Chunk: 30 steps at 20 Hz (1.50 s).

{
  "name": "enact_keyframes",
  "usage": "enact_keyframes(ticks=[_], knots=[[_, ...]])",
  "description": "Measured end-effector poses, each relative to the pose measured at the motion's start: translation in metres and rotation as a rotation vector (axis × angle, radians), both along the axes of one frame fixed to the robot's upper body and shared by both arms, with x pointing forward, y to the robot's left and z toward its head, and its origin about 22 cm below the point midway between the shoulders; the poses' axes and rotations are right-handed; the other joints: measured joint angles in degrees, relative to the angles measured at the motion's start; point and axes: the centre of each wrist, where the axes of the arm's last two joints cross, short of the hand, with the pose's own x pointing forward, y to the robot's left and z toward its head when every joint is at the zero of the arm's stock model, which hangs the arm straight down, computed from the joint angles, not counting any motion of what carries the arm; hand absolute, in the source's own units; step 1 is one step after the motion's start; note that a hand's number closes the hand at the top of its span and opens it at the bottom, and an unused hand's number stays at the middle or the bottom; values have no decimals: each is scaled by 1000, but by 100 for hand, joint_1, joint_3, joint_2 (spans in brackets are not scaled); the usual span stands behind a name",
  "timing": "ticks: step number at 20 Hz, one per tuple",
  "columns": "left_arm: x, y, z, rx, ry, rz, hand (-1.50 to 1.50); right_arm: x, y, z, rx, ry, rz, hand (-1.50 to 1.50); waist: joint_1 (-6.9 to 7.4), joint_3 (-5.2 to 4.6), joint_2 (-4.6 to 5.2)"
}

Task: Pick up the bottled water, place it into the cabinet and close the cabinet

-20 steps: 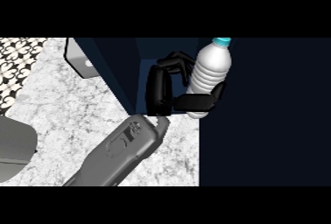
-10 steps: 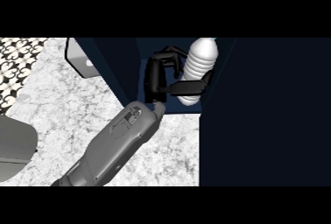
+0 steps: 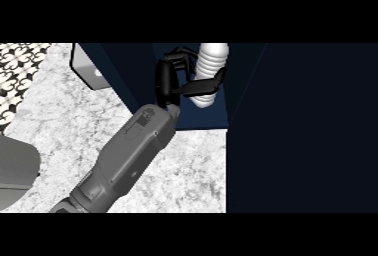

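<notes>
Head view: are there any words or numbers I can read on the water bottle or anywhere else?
None. The white ribbed plastic water bottle held by the black hand shows no label, and the dark blue cabinet and white speckled stone counter carry no writing.

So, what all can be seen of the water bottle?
The bottled water looks pale, ribbed plastic, nearly upright, its top cut off by the view's edge. The left hand curls round it, thumb across its front. It is in the opening of the dark blue cabinet; whether its base rests on anything is unclear.
</notes>
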Motion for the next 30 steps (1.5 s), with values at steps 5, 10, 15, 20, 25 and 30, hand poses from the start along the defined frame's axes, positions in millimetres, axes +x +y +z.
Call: enact_keyframes(ticks=[5,10,15,20,25,30], knots=[[17,5,-3,101,-13,34,150,3,0,-1,11,-10,9,-150,-35,1,19],[29,11,-6,212,-4,50,-150,2,-3,0,12,-12,16,-150,-82,1,29],[38,13,-3,271,10,67,-150,5,-1,-1,27,-20,22,-150,-120,0,49],[46,14,8,255,9,70,-150,12,0,0,25,-22,33,-150,-124,-1,60],[47,10,14,207,-36,31,-150,9,1,-1,41,-22,30,-150,-98,-2,35],[44,8,18,94,-81,-69,-150,9,-2,0,30,-28,27,-150,11,-2,-11]])
